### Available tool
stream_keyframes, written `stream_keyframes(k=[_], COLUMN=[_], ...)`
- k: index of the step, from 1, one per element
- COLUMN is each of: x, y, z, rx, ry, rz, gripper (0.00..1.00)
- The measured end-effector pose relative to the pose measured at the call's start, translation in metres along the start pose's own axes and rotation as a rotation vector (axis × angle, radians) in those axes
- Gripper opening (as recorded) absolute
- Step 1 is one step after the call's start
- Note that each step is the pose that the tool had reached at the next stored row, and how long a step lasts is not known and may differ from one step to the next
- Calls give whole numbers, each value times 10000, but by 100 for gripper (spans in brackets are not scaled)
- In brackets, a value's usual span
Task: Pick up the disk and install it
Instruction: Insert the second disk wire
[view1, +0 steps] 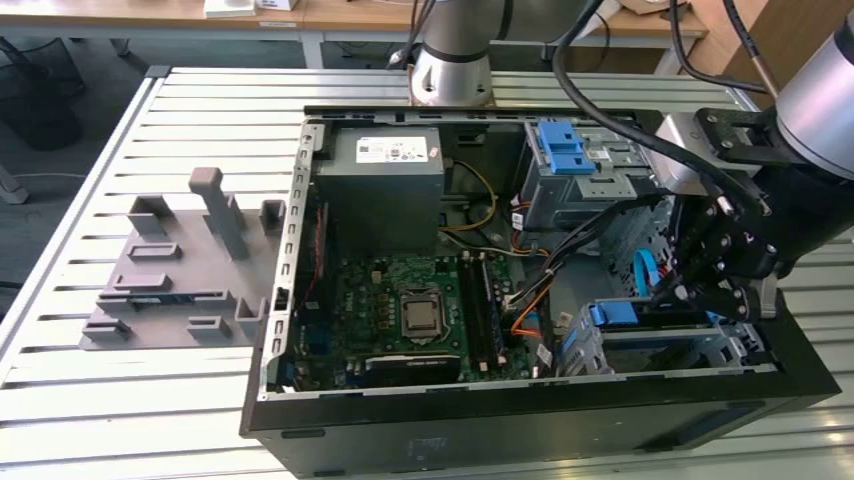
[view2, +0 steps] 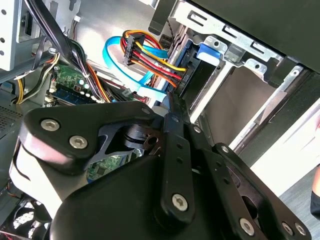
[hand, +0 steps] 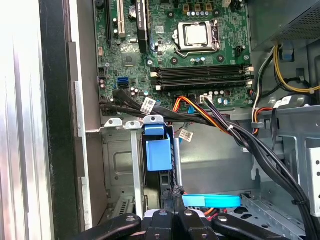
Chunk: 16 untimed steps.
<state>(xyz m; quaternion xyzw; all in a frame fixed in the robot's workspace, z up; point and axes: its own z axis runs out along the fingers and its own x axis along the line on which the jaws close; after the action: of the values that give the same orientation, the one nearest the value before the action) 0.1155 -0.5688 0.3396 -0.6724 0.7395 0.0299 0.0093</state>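
Observation:
The disk (view1: 625, 313) stands on edge in the lower metal drive cage (view1: 721, 350) at the exterior view's right corner of the open computer case. Its blue carrier frame (hand: 157, 155) faces up. In the second wrist view the carrier's blue tab (view2: 209, 52) sits at the cage mouth, and a red-yellow-black power plug (view2: 142, 50) lies beside the disk's end. My gripper (view1: 694, 298) hangs just over that end. The fingers are shut together, the gripper (hand: 173, 199) in line with the disk's black edge and the gripper (view2: 172, 105) pointing at it. I cannot tell whether they touch.
A blue flat data cable (hand: 210, 201) and a black cable bundle (hand: 260, 150) run close by the fingers. The motherboard (view1: 414, 310), the grey power-supply box (view1: 387, 190) and an upper bay with a blue latch (view1: 567, 155) occupy the case. A grey fixture (view1: 174, 270) lies on the slatted table.

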Motion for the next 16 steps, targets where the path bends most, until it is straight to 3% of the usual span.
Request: stream_keyframes(k=[16], x=[-5], y=[3], z=[-92], rx=[-8], ry=[0], rz=[0], gripper=[11])
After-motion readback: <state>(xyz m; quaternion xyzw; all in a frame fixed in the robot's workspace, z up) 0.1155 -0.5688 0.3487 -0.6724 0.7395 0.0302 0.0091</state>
